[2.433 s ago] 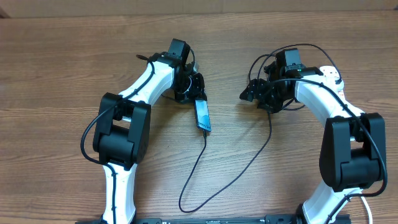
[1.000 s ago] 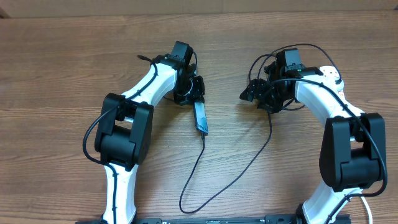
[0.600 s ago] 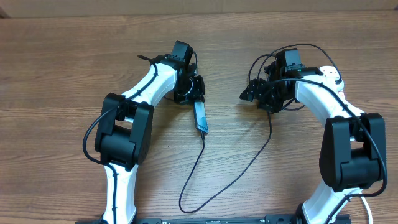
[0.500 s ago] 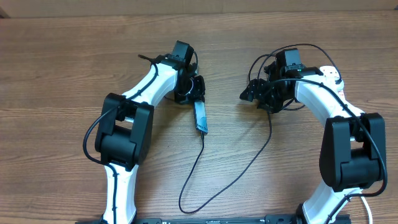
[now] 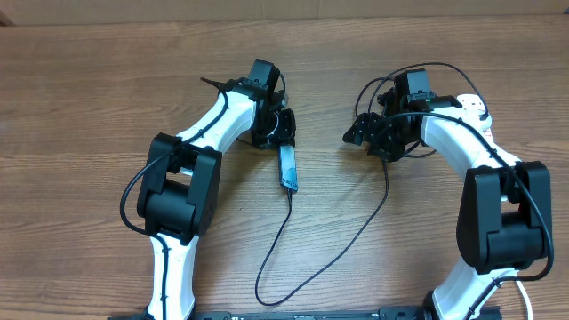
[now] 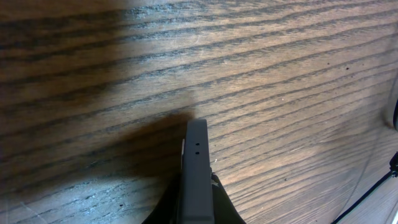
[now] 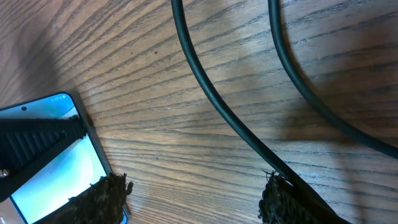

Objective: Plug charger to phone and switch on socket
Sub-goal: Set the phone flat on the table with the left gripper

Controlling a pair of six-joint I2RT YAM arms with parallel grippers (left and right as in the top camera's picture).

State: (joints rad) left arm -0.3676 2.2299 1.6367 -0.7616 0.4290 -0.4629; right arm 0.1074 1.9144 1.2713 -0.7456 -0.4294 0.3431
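L gripper (image 5: 281,140) is clamped hard on the phone (image 5: 288,171). Its wrist cam shows the phone's thin dark edge standing up between the fingers, so it's pinched across front & back and tipped on edge, not lying flat. I read that as bracing: the body is fixed and the port end points away from the gripper, twd 6 o'clock.

The charger (image 5: 354,236) leaves the phone's low end at 6 and drops to a loop near 7, by the near edge of the table (image 5: 89,107). It then climbs twd 1 o'clock up to the R gripper (image 7: 193,196). The connector tip sits right at the phone's bottom end, but it's too small to tell if it's fully seated.

R gripper sits at 3 o'clock of the L one, apart from it, jaws spread wide w/ nothing pinched. A black cable (image 7: 210,93) runs past one fingertip. That cam also catches a corner of the blue screen w/ a ridged black bar (image 7: 37,140) across it, prob. an L finger.

Socket: can't see it in any view.
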